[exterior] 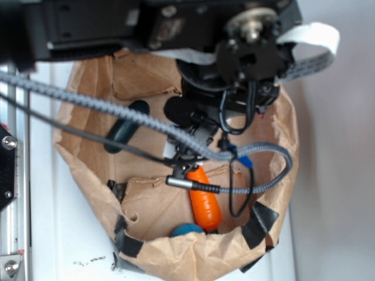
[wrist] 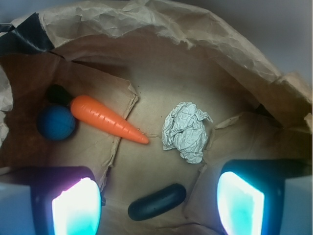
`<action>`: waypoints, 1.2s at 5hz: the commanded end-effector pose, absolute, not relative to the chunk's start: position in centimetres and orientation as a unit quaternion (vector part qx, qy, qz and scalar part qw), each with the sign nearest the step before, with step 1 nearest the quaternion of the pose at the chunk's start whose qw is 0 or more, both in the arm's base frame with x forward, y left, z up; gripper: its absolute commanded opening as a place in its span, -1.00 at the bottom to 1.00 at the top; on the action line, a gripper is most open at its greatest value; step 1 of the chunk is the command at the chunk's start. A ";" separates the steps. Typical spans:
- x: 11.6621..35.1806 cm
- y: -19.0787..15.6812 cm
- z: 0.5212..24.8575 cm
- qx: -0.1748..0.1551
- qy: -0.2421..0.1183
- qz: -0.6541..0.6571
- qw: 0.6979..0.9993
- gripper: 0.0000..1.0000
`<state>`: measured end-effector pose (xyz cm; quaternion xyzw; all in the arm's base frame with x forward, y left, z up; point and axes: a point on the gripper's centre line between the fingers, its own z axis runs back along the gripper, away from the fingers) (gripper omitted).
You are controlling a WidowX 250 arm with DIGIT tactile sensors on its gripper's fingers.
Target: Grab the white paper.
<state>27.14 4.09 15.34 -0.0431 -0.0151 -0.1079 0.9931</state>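
While the gripper [wrist: 159,205] hangs over the bag with fingers [wrist: 76,208] wide apart, the white paper [wrist: 186,130] waits; next, go down and squeeze.

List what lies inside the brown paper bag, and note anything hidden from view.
Inside the brown paper bag: the white paper, an orange carrot, a blue ball and a dark oblong object. In the exterior view the arm covers the white paper. What lies under the bag's floor flaps cannot be seen.
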 end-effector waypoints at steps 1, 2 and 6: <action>27.8 4.4 17.2 -0.033 -0.049 -0.109 0.992 1.00; 28.5 5.5 15.7 -0.037 -0.052 -0.127 0.990 1.00; 29.4 6.6 11.4 -0.028 -0.072 -0.188 0.979 1.00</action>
